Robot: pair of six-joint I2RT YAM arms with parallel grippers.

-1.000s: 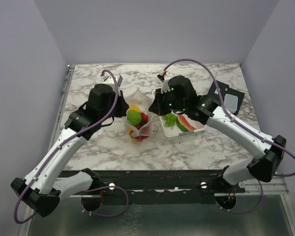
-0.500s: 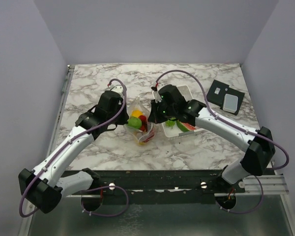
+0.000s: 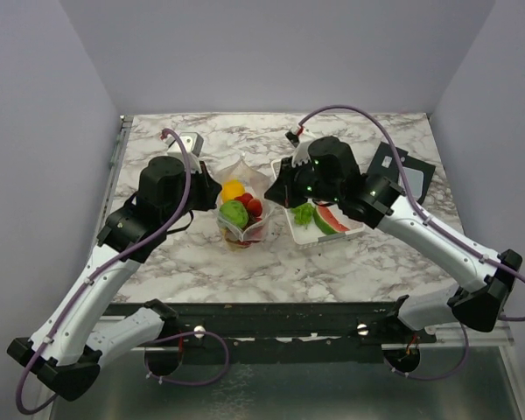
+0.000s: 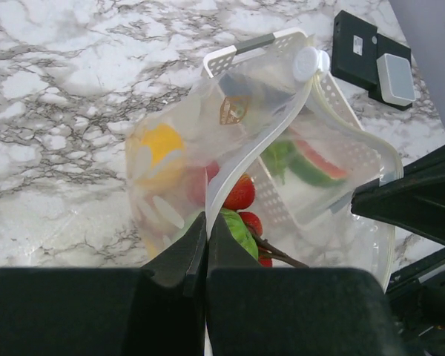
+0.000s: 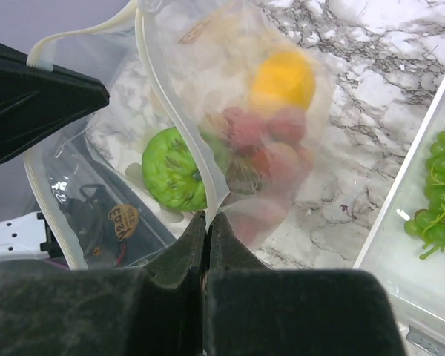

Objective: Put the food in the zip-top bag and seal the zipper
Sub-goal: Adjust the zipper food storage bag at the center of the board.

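Your left claw (image 4: 206, 222) is clenched tight, its two fingers pinching the rim of the zip-top bag (image 4: 282, 133) on the bag's left side. Your right claw (image 5: 206, 219) is clenched the same way on the opposite rim. Between the two pinches the bag's mouth gapes open, and the zipper (image 4: 245, 159) shows as a pale strip running along the mouth edge, its two halves apart.

Inside the bag you have some of the food. A yellow-orange piece (image 3: 234, 189) sits toward the far side, a green piece (image 3: 235, 213) lies nearer your arms, and a red cherry cluster (image 3: 249, 203) lies between them, toward the right. All of it shows through the clear, crinkled plastic. In the top view the bag sits between the two wrists, over the middle of the marble table (image 3: 376, 262). You cannot tell whether its bottom rests on the surface.

Just to the right of the bag, under your right wrist, stands the white basket (image 3: 354, 229). It holds a watermelon slice (image 3: 331, 220) and a bunch of green grapes (image 3: 303, 213) side by side. Further right and back, a flat black object (image 4: 371, 55) with a grey square on it lies on the table, well apart from the bag.
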